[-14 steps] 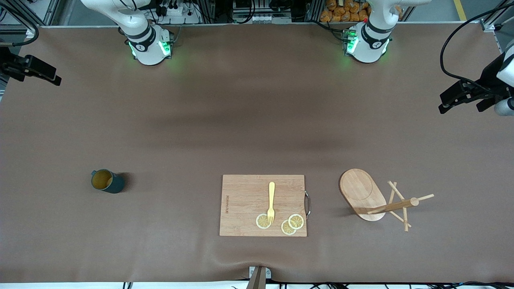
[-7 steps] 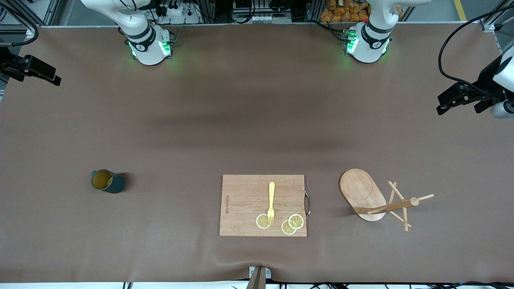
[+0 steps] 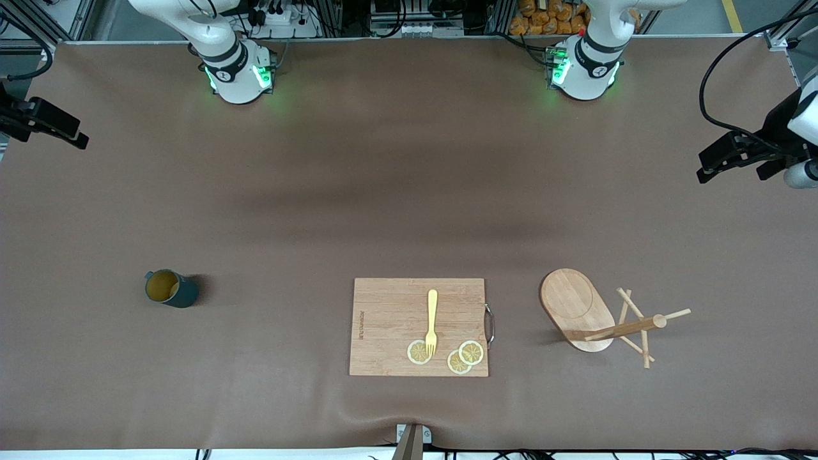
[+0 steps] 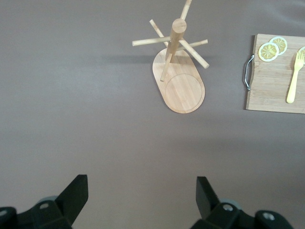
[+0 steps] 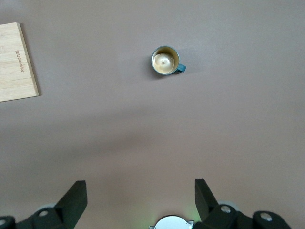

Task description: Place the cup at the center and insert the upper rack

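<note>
The cup [image 3: 171, 289], a dark teal ribbed mug with a tan inside, stands upright toward the right arm's end of the table. It also shows in the right wrist view [image 5: 166, 60]. The upper rack [image 3: 578, 310], a wooden stand with an oval base, a post and crossing pegs, stands toward the left arm's end. It also shows in the left wrist view [image 4: 178, 81]. My left gripper [image 3: 708, 167] [image 4: 141, 191] is open and empty, high over the table's edge at its end. My right gripper [image 3: 75, 134] [image 5: 140, 191] is open and empty, high over the edge at its end.
A wooden cutting board [image 3: 390, 319] with a metal handle lies between cup and rack, near the front camera. On it lie a yellow fork [image 3: 432, 319] and three lemon slices [image 3: 471, 352]. The arms' bases [image 3: 239, 73] stand along the table's edge farthest from the front camera.
The right gripper has shifted slightly outward and lower in the front view. The left gripper has barely moved. Cup, rack and board have not moved.
</note>
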{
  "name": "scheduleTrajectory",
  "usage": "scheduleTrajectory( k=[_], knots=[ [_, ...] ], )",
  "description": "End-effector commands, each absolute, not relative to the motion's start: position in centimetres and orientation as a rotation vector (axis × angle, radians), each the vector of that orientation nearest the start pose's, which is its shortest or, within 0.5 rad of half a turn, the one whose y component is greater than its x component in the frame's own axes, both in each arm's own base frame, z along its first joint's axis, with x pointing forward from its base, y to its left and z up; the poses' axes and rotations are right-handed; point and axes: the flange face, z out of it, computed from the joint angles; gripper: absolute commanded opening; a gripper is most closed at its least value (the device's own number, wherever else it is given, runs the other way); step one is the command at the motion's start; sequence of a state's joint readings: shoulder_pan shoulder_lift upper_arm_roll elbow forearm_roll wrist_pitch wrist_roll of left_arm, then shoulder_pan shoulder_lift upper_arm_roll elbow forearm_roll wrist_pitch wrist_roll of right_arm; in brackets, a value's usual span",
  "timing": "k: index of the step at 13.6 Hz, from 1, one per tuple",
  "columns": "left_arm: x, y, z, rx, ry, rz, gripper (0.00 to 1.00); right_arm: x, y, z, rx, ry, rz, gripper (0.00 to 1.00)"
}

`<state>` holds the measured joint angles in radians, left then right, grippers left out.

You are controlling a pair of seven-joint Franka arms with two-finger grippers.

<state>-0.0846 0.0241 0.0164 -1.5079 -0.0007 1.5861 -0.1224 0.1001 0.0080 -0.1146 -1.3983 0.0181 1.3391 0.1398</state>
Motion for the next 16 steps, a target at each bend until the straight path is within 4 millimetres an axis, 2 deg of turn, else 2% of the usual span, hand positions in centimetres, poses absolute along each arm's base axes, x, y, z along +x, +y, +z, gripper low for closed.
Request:
scheduleTrajectory(
  k=[1,6,9,12,16],
  knots=[
    [56.6,-4.6,64.0,-3.137,-0.087,-0.088,1.0,53.1,-0.3,68.3,-3.121,0.215,0.104,1.0],
    [57.0,-5.4,63.1,-3.137,-0.07,-0.059,1.0,52.5,-0.6,68.7,-3.12,0.222,0.128,1.0],
    [57.0,-5.7,63.0,-3.131,-0.06,-0.06,1.0,52.2,-0.5,69.8,-3.114,0.219,0.102,1.0],
    [57.1,-5.8,62.8,-3.13,-0.058,-0.053,1.0,52.1,-0.3,69.8,-3.111,0.212,0.117,1.0],
    [57.1,-7.2,62.6,-3.133,-0.077,-0.05,1.0,52.1,0.0,69.7,-3.112,0.203,0.117,1.0]
  ],
)
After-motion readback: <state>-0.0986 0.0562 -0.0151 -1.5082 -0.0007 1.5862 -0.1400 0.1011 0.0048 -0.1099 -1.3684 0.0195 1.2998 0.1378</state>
